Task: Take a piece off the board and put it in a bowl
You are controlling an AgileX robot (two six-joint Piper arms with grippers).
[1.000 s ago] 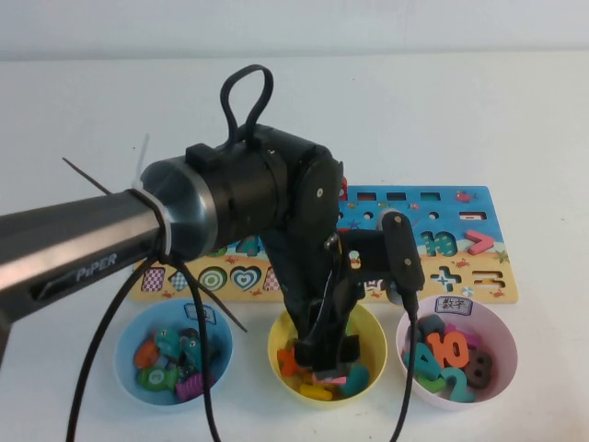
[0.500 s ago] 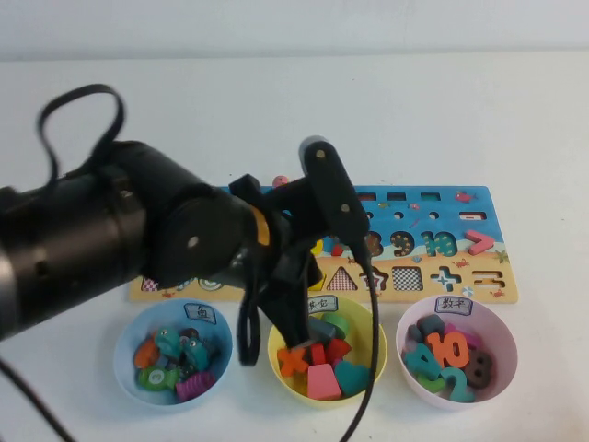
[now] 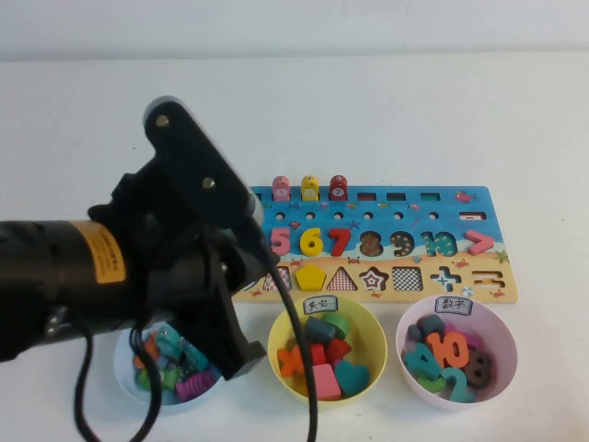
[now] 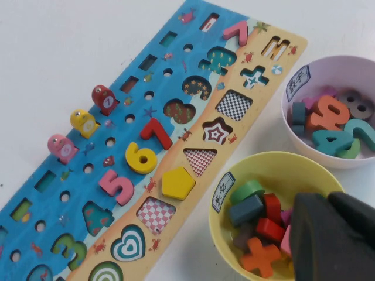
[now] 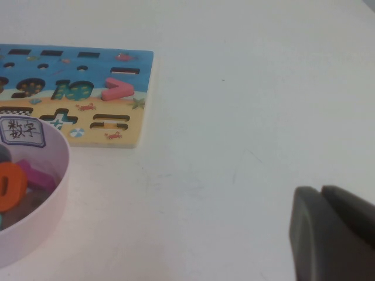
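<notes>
The pink trapezoid piece (image 3: 324, 380) lies in the yellow bowl (image 3: 377, 330) among other shape blocks. In the left wrist view only an edge of the piece (image 4: 285, 240) shows in the bowl (image 4: 263, 158), beside my left gripper (image 4: 327, 198). That gripper is shut and empty. In the high view the left gripper (image 3: 241, 362) hangs between the light blue bowl and the yellow one. The board (image 3: 460, 210) lies behind the bowls, also in the left wrist view (image 4: 176, 64). My right gripper (image 5: 322, 192) is shut over bare table, right of the board (image 5: 140, 99).
A pale pink bowl (image 3: 502, 327) of numbers stands right of the yellow one. A light blue bowl (image 3: 122, 366) sits left, mostly under my left arm. A yellow pentagon (image 3: 310, 276) and a pink 5 (image 3: 280, 241) remain on the board.
My left gripper released the pink piece into the yellow bowl, shut, and drew back to the left. The board is now uncovered except for its left part in the high view.
</notes>
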